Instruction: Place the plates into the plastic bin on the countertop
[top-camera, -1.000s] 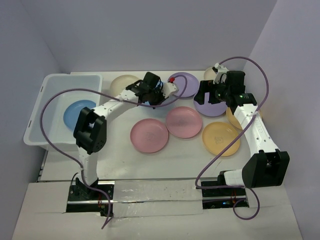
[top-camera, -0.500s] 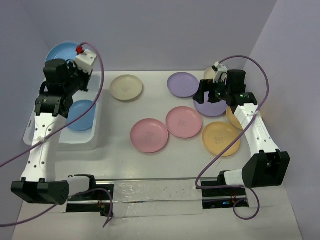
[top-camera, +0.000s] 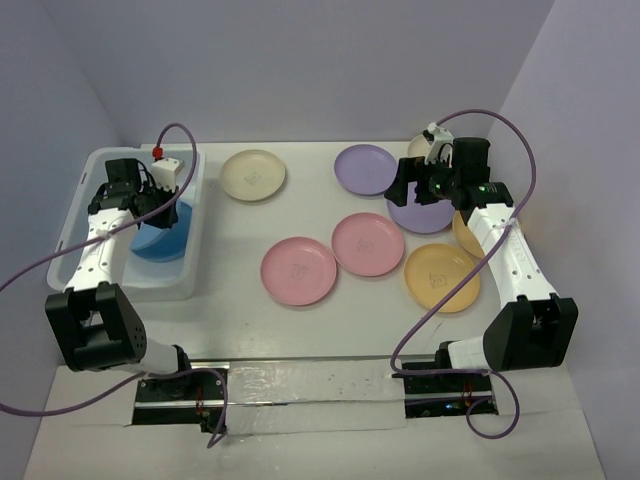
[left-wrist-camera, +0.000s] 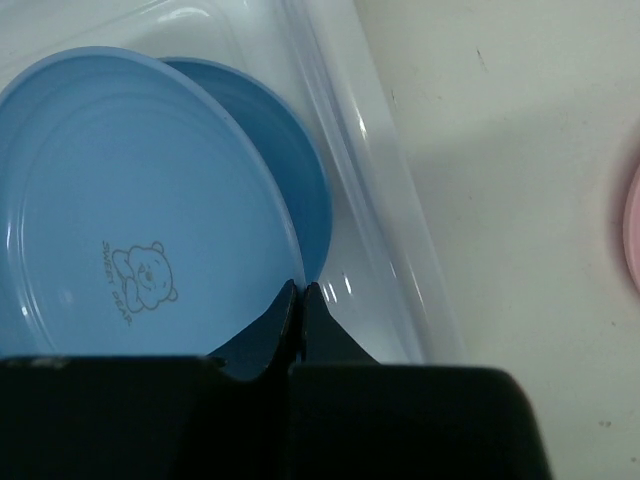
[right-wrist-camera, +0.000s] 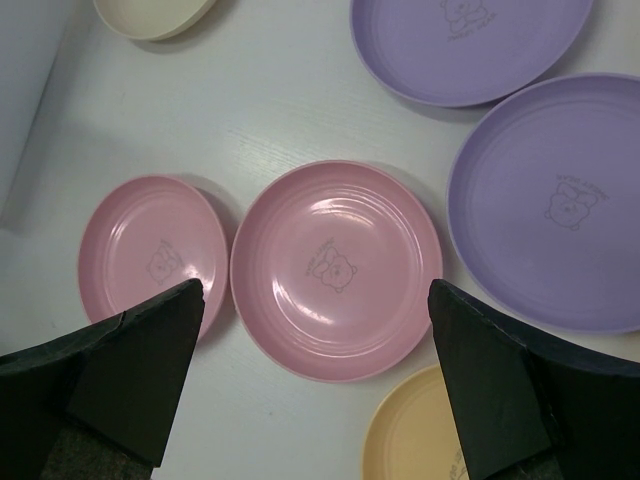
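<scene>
While my left end effector (left-wrist-camera: 298, 292) is pinched shut on the right rim of a blue plate (left-wrist-camera: 130, 200), that plate sits face up inside the plastic bin (top-camera: 100, 160), with its bear print turned sideways to my wrist camera. Being round, it has no long axis, and I cannot tell how steeply it tilts. It overlaps a second blue plate (left-wrist-camera: 295, 190) lying lower in the bin, which shows as a crescent just beside the translucent wall. The bin stands at the left edge of the white surface (top-camera: 330, 320), its long sides running away from my bases, and these two are all I see in it. My right end effector (right-wrist-camera: 315, 290) hangs with its fingers spread wide, gripping nothing, over the right part of the surface. Ahead of it, face up, lie a left pink plate (right-wrist-camera: 150, 250) and a right pink plate (right-wrist-camera: 340, 265) side by side, then a near purple plate (right-wrist-camera: 560, 200) and a far purple plate (right-wrist-camera: 470, 50). Two orange-yellow plates (right-wrist-camera: 410, 435) and two cream plates (right-wrist-camera: 150, 15) complete the spread. Pale lilac walls (top-camera: 300, 60) close in the surface at the back and at both sides.
</scene>
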